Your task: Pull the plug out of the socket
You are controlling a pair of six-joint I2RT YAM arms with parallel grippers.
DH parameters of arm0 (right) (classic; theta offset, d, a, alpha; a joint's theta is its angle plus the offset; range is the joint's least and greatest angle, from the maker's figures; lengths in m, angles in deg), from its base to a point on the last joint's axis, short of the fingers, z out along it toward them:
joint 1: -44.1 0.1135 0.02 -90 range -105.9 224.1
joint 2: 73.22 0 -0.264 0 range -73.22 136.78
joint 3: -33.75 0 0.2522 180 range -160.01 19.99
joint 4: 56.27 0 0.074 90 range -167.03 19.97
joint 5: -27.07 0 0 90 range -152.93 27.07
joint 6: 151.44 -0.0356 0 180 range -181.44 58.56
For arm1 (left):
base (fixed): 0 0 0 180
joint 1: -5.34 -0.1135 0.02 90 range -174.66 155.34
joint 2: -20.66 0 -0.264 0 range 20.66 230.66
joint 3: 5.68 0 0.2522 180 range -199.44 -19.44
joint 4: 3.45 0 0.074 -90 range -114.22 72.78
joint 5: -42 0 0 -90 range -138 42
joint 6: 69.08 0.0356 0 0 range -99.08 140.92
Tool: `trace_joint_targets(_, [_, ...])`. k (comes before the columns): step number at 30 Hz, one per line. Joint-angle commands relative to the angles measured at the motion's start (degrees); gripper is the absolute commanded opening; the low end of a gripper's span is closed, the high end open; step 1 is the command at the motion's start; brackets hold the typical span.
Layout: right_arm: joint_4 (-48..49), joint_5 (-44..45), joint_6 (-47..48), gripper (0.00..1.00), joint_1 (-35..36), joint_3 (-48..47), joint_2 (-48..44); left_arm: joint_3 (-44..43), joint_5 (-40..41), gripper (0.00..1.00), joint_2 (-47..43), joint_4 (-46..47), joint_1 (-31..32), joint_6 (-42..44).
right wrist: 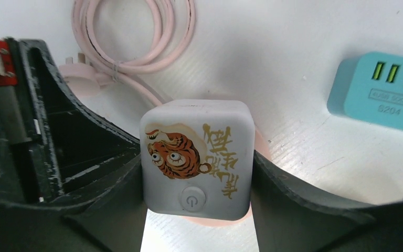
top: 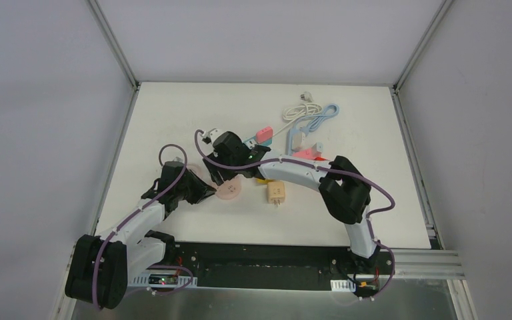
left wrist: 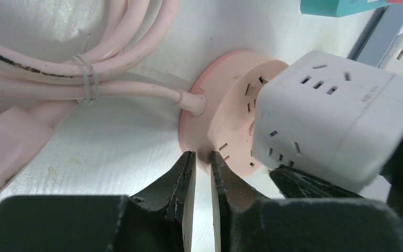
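Observation:
A white cube plug (right wrist: 197,152) with a tiger print and a power button is held above the round pink socket (left wrist: 225,121), which lies flat on the white table. The cube also shows in the left wrist view (left wrist: 336,115). My right gripper (right wrist: 197,176) is shut on the cube, one finger on each side; in the top view it (top: 230,170) hides the cube. My left gripper (left wrist: 202,157) is nearly closed, its tips pinching the near rim of the socket (top: 229,192). The socket's pink cable (left wrist: 84,63) lies coiled to the left.
A teal power strip (right wrist: 378,92) lies behind the socket. A beige adapter (top: 276,193) sits to the socket's right. White (top: 300,107) and blue (top: 320,120) cables and other plugs lie at the back. The pink cable's own plug (left wrist: 5,147) lies at the left.

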Motion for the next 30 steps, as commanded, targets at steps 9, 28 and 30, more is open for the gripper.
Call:
trace_joint_targets(9, [9.91,-12.89,-7.61,0.0,-4.03,-0.96,-7.21,2.88,5.76,0.16,2.92,-10.01,0.08,2.56])
trace_joint_targets(28, [12.77,-9.15,-24.11,0.03,-8.5,-8.08,1.47,-21.1,16.23,0.63,-20.67,-34.35,0.07,9.27])
trace_joint_targets(30, [12.78,-11.39,-26.46,0.05,-8.42,-10.98,4.89,-23.25,21.68,0.67,-23.66,-39.34,0.08,9.61])
